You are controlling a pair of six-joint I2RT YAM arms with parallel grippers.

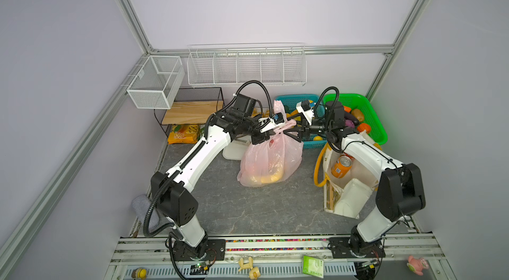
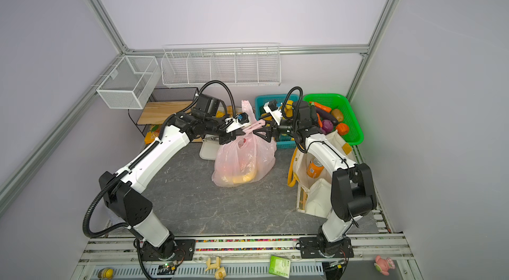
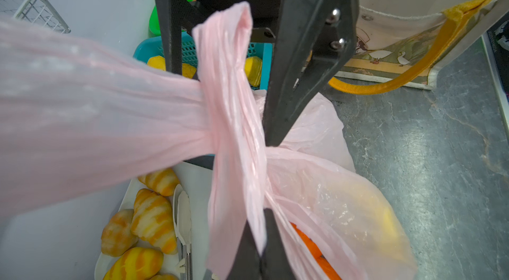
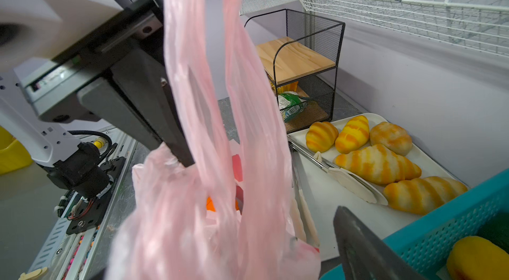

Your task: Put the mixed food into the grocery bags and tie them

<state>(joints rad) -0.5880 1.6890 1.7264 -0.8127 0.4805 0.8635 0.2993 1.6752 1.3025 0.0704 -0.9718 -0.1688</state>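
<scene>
Our left gripper (image 3: 261, 253) is clamped on one twisted handle (image 3: 228, 99) of the pink bag (image 1: 271, 163). The strip runs up from those fingertips and crosses the bag's other handle. Our right gripper (image 1: 292, 130) faces the left one, fingers spread wide and gripping nothing, and the pinched strip passes through the gap between them. The bag's body hangs just below both pairs of fingertips and rests on the table (image 1: 248, 209), with yellow fruit (image 1: 268, 178) showing through it. The canvas tote (image 1: 355, 196) stands well apart from all the fingers, under our right forearm, with an orange soda can (image 1: 341, 170) inside.
</scene>
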